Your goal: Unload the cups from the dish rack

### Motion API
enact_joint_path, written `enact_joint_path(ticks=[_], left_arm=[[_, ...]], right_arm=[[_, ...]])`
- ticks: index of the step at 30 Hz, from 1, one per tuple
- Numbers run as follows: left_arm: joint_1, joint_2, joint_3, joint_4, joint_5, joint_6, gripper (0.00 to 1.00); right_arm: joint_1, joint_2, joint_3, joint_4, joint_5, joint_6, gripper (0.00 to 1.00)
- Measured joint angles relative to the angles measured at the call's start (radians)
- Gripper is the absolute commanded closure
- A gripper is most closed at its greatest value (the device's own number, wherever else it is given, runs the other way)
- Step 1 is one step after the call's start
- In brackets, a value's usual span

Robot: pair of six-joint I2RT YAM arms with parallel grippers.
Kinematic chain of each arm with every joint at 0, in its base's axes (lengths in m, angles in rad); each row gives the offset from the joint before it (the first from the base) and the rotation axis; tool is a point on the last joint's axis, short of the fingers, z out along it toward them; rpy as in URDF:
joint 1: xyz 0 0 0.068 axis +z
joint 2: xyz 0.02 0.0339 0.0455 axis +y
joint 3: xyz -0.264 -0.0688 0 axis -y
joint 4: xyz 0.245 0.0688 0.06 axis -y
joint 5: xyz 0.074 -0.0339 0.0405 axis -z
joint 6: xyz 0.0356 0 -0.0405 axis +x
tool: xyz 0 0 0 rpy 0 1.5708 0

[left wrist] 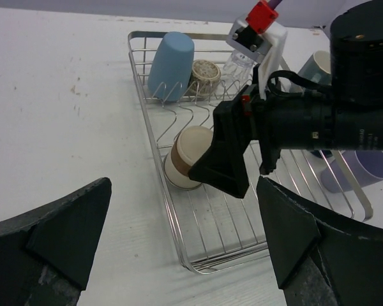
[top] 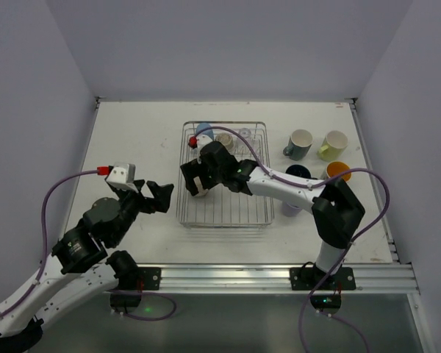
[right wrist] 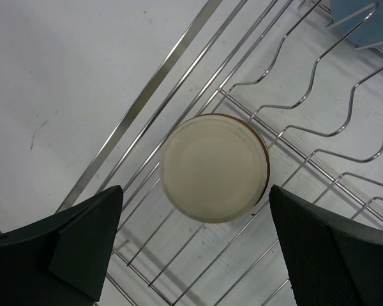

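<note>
The silver wire dish rack sits mid-table. A beige cup with a brown band stands upside down on its floor at the left side. My right gripper is open just above it, fingers either side, not touching; from the top view it covers most of that cup. A light blue cup, another beige cup and a clear tumbler stand at the rack's far end. My left gripper is open and empty over the table, left of the rack.
Right of the rack on the table stand a grey-teal mug, a yellow-green mug, a dark blue cup, an orange-lined cup and a lavender cup. The right arm spans the rack's right half.
</note>
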Motion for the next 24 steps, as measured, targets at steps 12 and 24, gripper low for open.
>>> enact_joint_path(ticks=[12, 24], left_arm=[[0.000, 0.002, -0.011, 0.007, 0.031, 0.022, 0.00], [0.000, 0.056, -0.011, 0.064, 0.100, 0.005, 0.00]], right_arm=[[0.006, 0.126, 0.104, 0.000, 0.083, 0.005, 0.34], [0.006, -0.090, -0.066, 0.039, 0.132, 0.075, 0.62]])
